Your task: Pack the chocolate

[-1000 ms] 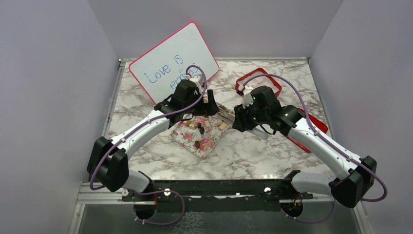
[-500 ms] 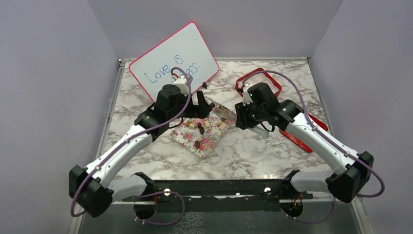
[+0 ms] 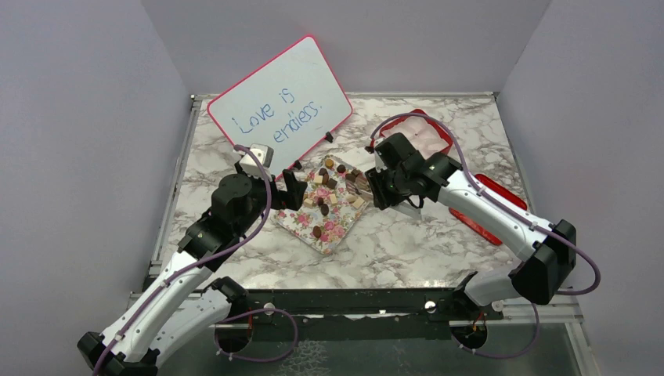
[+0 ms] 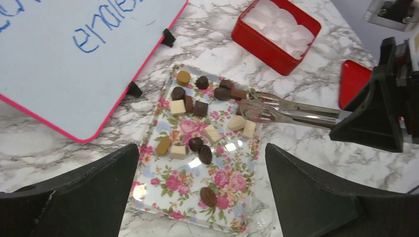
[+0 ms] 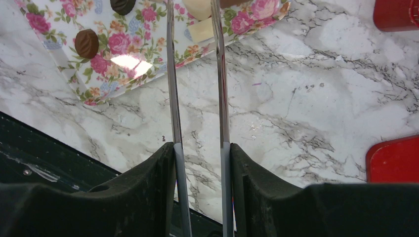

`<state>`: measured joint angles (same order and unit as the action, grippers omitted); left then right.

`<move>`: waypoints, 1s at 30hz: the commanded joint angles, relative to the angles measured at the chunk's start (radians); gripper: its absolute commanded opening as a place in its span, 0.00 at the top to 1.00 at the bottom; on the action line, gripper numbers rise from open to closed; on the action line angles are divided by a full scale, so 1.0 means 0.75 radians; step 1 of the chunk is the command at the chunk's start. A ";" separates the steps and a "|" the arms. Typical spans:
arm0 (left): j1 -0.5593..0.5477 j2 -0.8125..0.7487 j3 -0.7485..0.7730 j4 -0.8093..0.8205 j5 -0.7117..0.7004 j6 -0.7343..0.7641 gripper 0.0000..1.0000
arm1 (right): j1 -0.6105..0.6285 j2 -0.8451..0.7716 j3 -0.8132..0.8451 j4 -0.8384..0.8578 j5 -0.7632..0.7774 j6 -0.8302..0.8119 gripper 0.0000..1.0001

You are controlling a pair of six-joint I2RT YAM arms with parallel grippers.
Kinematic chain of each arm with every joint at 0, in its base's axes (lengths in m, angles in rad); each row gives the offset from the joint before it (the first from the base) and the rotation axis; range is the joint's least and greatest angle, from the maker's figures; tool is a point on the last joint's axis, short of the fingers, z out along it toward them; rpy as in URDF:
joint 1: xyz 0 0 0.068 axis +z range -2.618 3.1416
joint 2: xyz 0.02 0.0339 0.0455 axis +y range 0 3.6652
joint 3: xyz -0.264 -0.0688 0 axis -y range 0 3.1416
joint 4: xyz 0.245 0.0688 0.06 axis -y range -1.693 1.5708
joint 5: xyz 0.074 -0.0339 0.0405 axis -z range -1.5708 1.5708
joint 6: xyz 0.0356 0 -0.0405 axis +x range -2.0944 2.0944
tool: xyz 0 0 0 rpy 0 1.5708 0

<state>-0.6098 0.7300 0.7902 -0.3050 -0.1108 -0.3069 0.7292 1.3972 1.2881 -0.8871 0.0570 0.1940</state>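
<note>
Several pieces of chocolate [image 3: 327,190] [image 4: 196,144], dark, brown and cream, lie scattered on a floral tray [image 3: 322,237] [image 4: 180,191]. My left gripper [image 3: 292,192] [image 4: 201,165] stands open and empty at the tray's left side, above it. On the right side, my right gripper [image 3: 385,193] [image 5: 200,148] is shut on metal tongs [image 4: 291,111] [image 5: 171,74]. Their tips reach over the tray's right side, by two cream pieces [image 4: 243,126]. In the right wrist view the tips run off the top edge, so I cannot tell whether they hold a piece.
A red box [image 3: 429,131] [image 4: 271,49] lined with white paper cups stands behind the right arm. Its red lid [image 3: 492,210] [image 5: 394,160] lies at the right. A whiteboard [image 3: 278,98] with blue writing leans at the back left.
My left arm has drawn back from over the tray toward the near left, uncovering the chocolates, and its jaws have widened. The right gripper with the tongs has hardly shifted.
</note>
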 commanded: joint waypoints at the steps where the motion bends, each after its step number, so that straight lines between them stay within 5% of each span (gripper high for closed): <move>1: 0.001 -0.063 -0.066 -0.004 -0.170 0.086 0.01 | 0.060 0.048 0.075 -0.039 0.093 0.016 0.55; 30: 0.001 -0.094 -0.095 0.000 -0.188 0.129 0.01 | 0.120 0.181 0.039 -0.118 0.167 -0.110 0.50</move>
<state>-0.6098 0.6685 0.7273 -0.3176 -0.2363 -0.2226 0.8124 1.5116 1.3231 -0.9684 0.1467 0.1352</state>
